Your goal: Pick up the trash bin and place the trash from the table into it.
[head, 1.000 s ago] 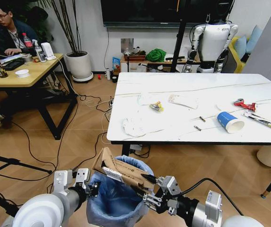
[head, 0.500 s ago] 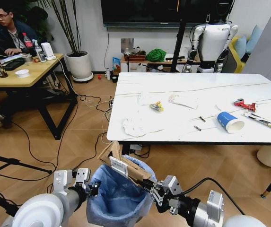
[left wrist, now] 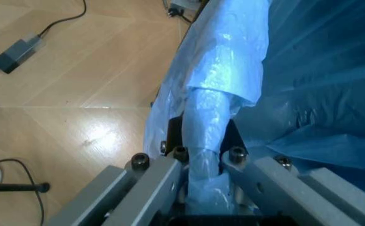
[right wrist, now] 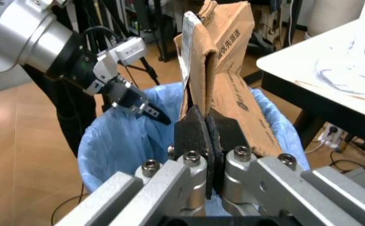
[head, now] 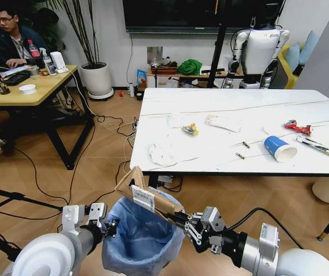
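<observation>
The torn cardboard box point(head: 143, 194) has tipped more upright since a second ago, now jutting above the trash bin point(head: 141, 244), pinched by the right gripper point(head: 181, 221). The left gripper point(head: 110, 227) clamps the bin's near-left rim. Beyond, a paper cup point(head: 279, 148) lies on the table point(head: 221, 112).

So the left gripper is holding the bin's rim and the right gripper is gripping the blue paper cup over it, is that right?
Not quite. The left gripper does hold the trash bin by its rim, but the right gripper grips the torn cardboard box, as the right wrist view shows. The cup lies on the table.
</observation>
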